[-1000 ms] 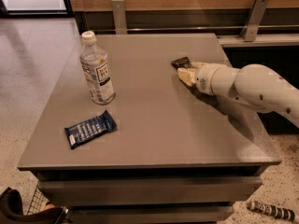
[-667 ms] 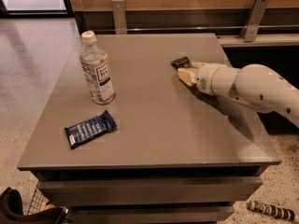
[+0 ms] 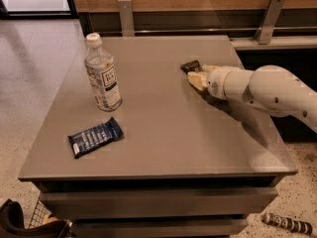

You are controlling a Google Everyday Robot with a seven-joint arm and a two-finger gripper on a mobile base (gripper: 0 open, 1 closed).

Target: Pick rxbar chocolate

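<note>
The rxbar chocolate (image 3: pixel 190 66), a small black wrapped bar, lies on the grey table (image 3: pixel 158 133) at the far right of its top. My gripper (image 3: pixel 199 76) is low over the table, right at the bar's near right end, and covers part of it. I cannot tell whether it touches the bar. The white arm (image 3: pixel 267 90) reaches in from the right.
A clear water bottle (image 3: pixel 102 73) with a white cap stands upright at the left of the table. A dark blue wrapped bar (image 3: pixel 95 137) lies near the front left. A wooden wall with metal brackets (image 3: pixel 270 19) runs behind the table.
</note>
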